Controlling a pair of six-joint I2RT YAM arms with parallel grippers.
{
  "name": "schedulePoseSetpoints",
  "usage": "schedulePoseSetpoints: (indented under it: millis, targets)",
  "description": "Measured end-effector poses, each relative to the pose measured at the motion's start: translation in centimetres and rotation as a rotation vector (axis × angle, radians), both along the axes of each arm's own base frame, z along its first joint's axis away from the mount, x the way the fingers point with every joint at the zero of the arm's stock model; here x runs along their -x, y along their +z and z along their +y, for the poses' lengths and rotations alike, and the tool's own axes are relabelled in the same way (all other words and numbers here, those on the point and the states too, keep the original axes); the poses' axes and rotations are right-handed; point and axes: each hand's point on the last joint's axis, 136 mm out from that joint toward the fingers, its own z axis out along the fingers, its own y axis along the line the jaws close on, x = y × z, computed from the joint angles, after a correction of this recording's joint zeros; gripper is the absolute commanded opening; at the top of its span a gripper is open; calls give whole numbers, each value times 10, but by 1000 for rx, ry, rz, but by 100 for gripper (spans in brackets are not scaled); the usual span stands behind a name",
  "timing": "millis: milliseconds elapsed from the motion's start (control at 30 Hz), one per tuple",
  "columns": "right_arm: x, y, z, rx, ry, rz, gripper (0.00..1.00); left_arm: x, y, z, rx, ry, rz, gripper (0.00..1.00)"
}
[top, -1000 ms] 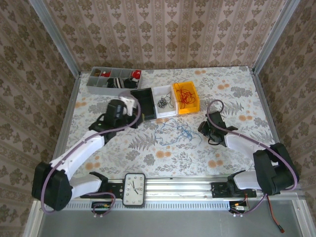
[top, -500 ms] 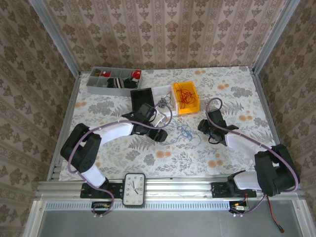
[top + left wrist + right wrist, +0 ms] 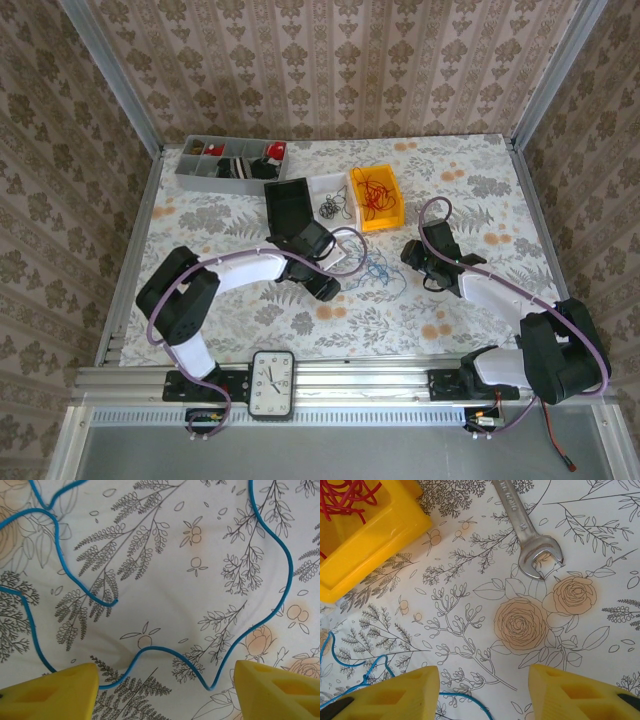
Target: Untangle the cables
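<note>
The table (image 3: 165, 595) wears a matt printed cloth. The blue cable (image 3: 290, 565) has a smooth plastic sheath. The bin (image 3: 375, 535) is smooth yellow plastic, the wrench (image 3: 520, 525) satin bare metal. The right end effector (image 3: 482, 692) has matt plastic fingers (image 3: 570, 695).

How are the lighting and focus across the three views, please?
Top external: even, soft light with no glare, though the blue cable is thin and hard to trace. Left wrist: the tablecloth print and the cable are sharp; the yellow fingers are slightly soft. Right wrist: the wrench is crisp, with a mild sheen.
</note>
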Motion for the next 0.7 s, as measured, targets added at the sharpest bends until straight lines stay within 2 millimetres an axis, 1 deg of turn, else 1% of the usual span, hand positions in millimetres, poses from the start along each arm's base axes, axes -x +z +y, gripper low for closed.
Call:
schedulePoseSetpoints:
  millis: [67,133,167,200,267,300,333,400,467,533,567,633,700]
  targets:
    - [-1,-1,0,-1,1,1,50,0,-3,0,-13,-4,2,65]
    - [0,-4,1,0,3,11,50,-1,-6,0,-26,-7,4,59]
    - [0,-5,1,1,3,13,50,-2,-8,-1,-30,-8,6,54]
    - [0,-6,1,1,3,16,50,-3,-10,-2,-36,-10,7,44]
    - [0,-6,1,2,3,18,50,-5,-14,-2,-48,-9,11,17]
    - [0,-6,1,1,3,17,50,-8,-14,-2,-54,-2,3,7]
    - [0,-6,1,0,5,18,50,-10,-13,-3,-49,2,2,0]
    - [0,-6,3,-8,15,19,51,-12,-11,-1,-48,12,4,0]
    - [-1,-5,7,-16,34,12,51,-11,-4,0,-29,27,18,0]
    - [-3,-2,12,-33,61,0,51,-13,18,2,43,52,39,0]
    - [-3,-1,16,-43,82,-6,51,-16,35,4,99,70,51,0]
    - [-5,3,26,-67,130,-23,52,-25,80,6,235,100,52,0]
    - [-5,6,42,-89,204,-37,53,-37,135,8,380,108,22,0]
